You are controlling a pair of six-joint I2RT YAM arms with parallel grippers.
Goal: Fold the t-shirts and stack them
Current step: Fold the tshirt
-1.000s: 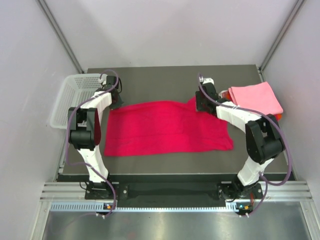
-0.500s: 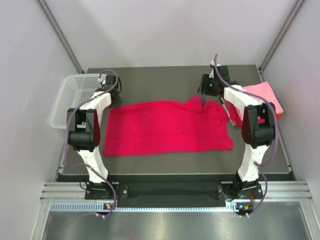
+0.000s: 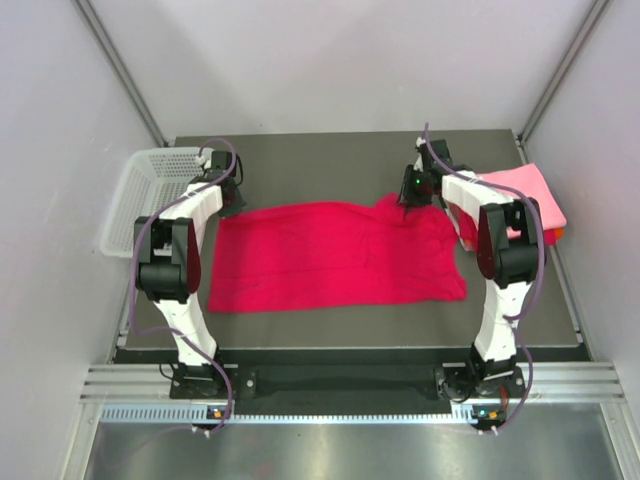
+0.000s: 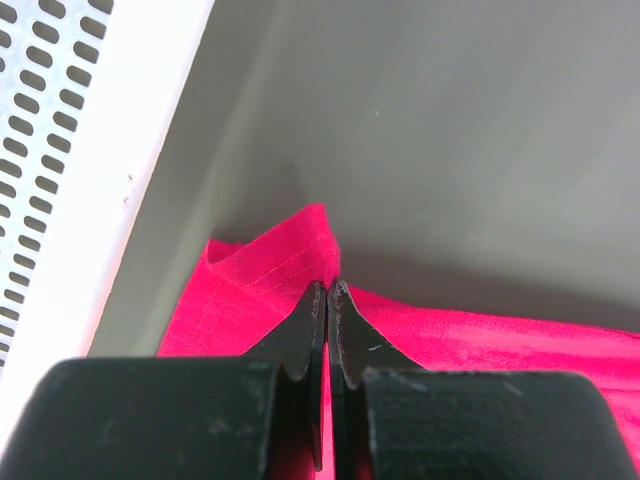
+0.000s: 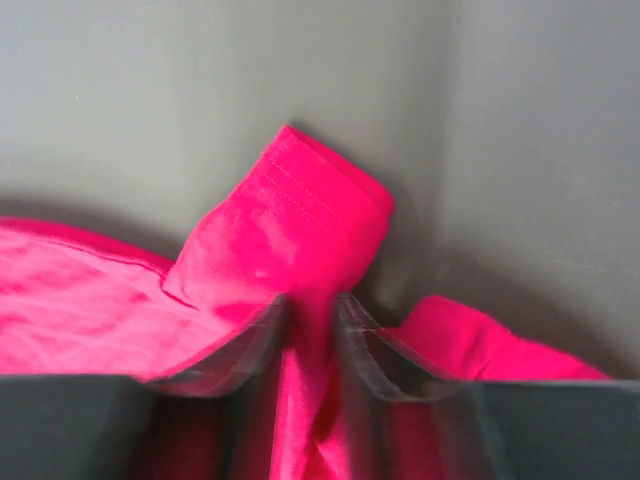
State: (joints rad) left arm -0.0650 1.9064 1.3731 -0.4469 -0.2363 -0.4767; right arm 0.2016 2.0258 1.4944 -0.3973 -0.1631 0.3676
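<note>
The crimson t-shirt point(image 3: 335, 255) is laid flat at the centre of the counter point(image 3: 330, 155). Its far-left corner is clenched by the left tool point(image 4: 328, 287). The far-right sleeve is straddled by the right tool point(image 5: 314, 300); a grip cannot be told. The cloth is judged soft and limp: corners are to be held

Crimson t-shirt point(image 5: 290, 225) fold between tool point(image 5: 313, 302) jaws.
</note>
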